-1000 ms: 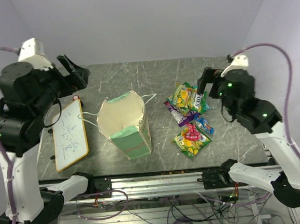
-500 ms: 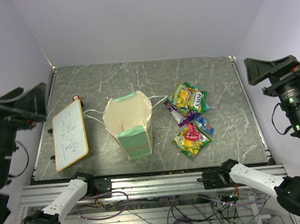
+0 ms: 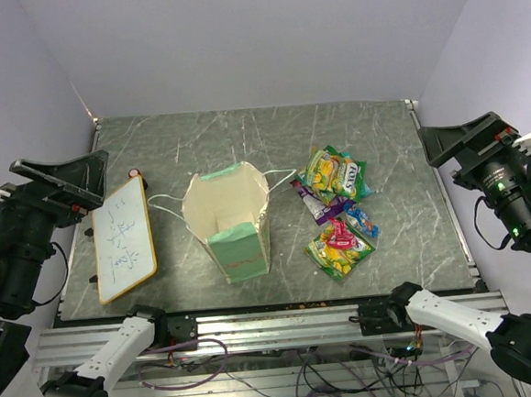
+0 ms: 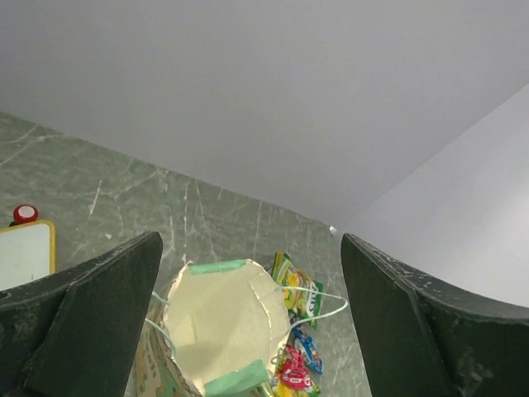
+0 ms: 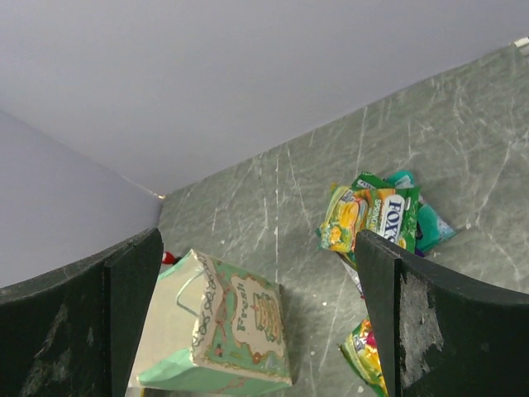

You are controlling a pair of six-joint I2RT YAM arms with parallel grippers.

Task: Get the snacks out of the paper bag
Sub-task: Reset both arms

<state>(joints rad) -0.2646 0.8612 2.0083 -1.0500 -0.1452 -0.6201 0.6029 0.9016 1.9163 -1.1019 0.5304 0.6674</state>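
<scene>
We see both arms pulled back since a moment ago, left fingers (image 3: 61, 169) and right fingers (image 3: 467, 135) apart and empty, snacks (image 3: 337, 207) on the counter (image 3: 242, 136) beside the bag (image 3: 226, 220) (apparently emptied): task likely done.

Premises present as a robotics laboratory test cell. A scratched grey-green desk (image 3: 242, 131) is enclosed on three sides by bare lilac wall panels (image 3: 253, 34), and an aluminium rail (image 3: 275, 325) along its near edge carries the bases of the left arm (image 3: 17, 255) and right arm (image 3: 514, 202). Loose cables (image 3: 307, 379) hang exposed beneath the rail.
</scene>
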